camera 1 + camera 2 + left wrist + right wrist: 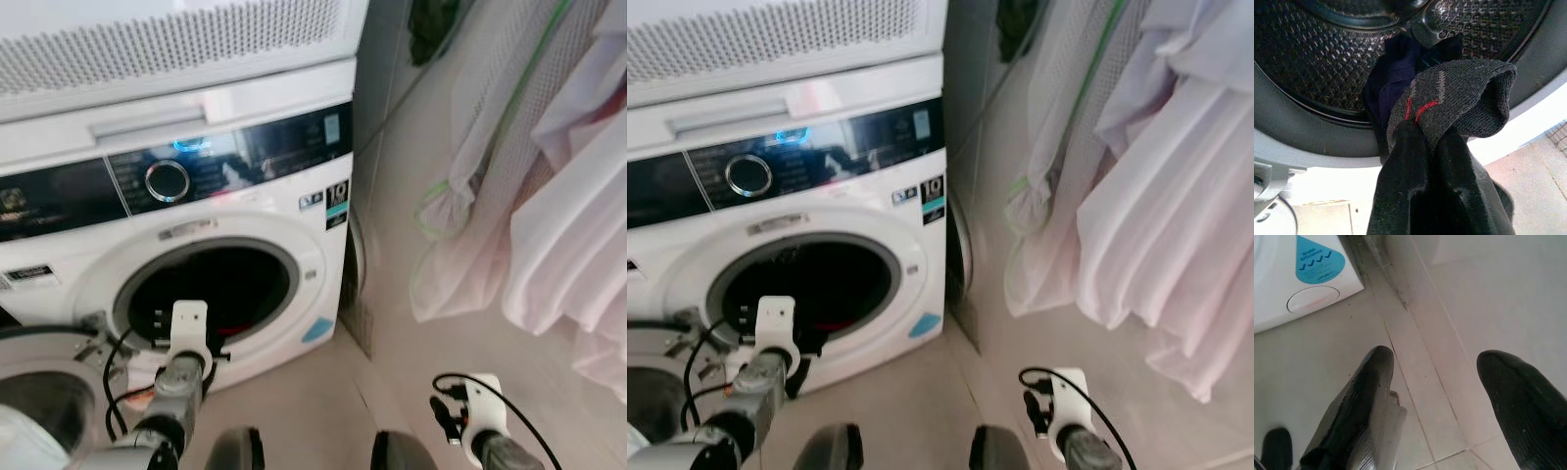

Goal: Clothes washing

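Left gripper (1435, 142) at the open round door mouth of the white front-loading washing machine (245, 186), jaws clamped on a dark grey knit sock with red stitching (1459, 98). Sock hangs just at the drum rim; dark blue clothing (1393, 73) lies inside the perforated steel drum (1317, 54). Right gripper (1435, 396) low over the pale tiled floor (1322, 357), jaws wide, holding nothing. White garments (568, 225) hang on the right.

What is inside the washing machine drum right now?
In the drum lies dark blue clothing, partly covered by the grey sock that the left gripper holds at the opening. The drum's bottom behind the sock is hidden.
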Motion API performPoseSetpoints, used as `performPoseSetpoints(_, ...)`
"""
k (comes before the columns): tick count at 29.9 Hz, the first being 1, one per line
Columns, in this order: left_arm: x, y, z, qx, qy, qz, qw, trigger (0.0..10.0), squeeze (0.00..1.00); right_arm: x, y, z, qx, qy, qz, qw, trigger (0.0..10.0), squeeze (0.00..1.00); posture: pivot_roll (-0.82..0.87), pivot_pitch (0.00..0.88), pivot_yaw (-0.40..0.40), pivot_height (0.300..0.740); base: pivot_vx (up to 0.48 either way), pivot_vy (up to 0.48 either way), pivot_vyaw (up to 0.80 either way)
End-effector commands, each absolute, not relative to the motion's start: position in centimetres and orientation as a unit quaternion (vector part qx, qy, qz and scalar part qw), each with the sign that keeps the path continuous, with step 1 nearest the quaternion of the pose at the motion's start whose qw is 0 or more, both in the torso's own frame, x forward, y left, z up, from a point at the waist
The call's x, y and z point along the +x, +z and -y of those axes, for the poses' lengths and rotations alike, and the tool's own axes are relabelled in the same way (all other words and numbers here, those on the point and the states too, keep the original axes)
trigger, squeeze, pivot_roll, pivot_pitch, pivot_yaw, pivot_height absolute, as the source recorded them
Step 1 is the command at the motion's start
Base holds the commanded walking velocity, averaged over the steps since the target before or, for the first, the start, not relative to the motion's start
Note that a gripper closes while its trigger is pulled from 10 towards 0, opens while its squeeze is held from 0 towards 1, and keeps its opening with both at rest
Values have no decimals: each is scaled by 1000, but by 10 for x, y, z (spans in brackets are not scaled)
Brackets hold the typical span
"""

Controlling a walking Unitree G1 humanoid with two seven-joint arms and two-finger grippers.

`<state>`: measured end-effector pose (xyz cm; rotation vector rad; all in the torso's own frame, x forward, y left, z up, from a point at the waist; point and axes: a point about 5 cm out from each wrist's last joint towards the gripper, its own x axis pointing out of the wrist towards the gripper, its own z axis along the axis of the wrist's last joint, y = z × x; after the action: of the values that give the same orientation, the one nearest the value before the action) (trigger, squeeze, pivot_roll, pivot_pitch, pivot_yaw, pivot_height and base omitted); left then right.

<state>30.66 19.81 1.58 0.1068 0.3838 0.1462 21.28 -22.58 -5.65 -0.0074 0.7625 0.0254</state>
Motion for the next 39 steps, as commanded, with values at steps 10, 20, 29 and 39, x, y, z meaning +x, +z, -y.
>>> performPoseSetpoints(10, 305, 15, -207, 54, 83, -198, 975, 10000, 0, 213, -59, 218, -17, 45, -384, 922, 10000, 0, 30, 47, -10, 599, 295, 0, 0)
performPoseSetpoints(20, 304, 14, -210, 48, 88, -206, 973, 10000, 0, 214, -58, 216, -18, 49, -377, 925, 10000, 0, 30, 47, -10, 599, 290, 0, 0)
performPoseSetpoints(29, 304, 11, -218, -2, 109, -248, 963, 10000, 0, 214, -57, 216, -21, 51, -373, 926, 10000, 0, 9, 71, -16, 599, 205, 0, 0)
performPoseSetpoints(39, 304, 12, -224, -11, 115, -259, 959, 10000, 0, 213, -57, 217, -23, 52, -370, 927, 10000, 0, -2, 103, -19, 599, 0, 0, 0)
